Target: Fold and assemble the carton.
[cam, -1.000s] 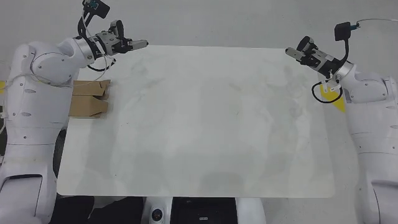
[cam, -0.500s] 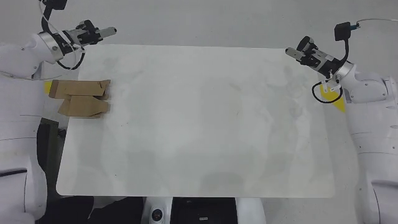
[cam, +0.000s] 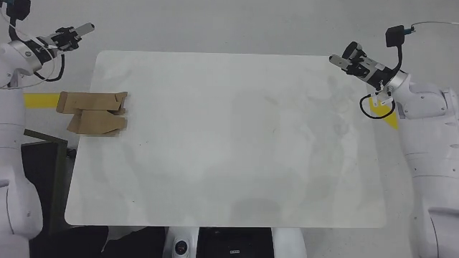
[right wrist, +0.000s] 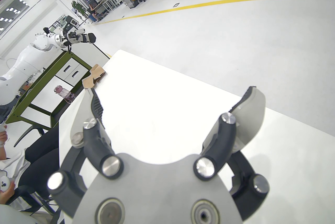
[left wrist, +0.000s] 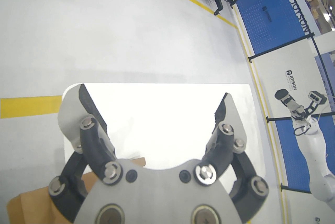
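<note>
**Two empty arms, one flat carton at the desk's left edge**

Nothing is being held. The carton [cam: 93,112] lies flat and unfolded at the left side of the desk [cam: 229,158]. Its brown flaps straddle the edge, with part on the white top and part hanging out beyond it. From where it lies, I'd say it is laid out as stock to be fetched, not as work already begun. No panel stands up, so the folding looks to be all ahead.

The left arm [cam: 29,54] is held out past the desk's far left corner, over the floor. The left jaws are spread wide with nothing between them. They sit beyond the carton and well apart from it. The right arm [cam: 401,89] is at the far right corner, and the right jaws are also spread and empty, just over the desk's rim. The right arm looks parked at its corner and the left is swinging outward, away from the desk, which leaves the middle open.

There is plenty of room to move. The whole white top between the arms is bare, a good place to drag the carton and work it. The tight spot is the left edge. There the overhang gives a lip to pinch, but a careless push could tip the carton off. A green-framed side table [right wrist: 39,89] stands close by that edge, so a low approach from the left looks cramped.
</note>
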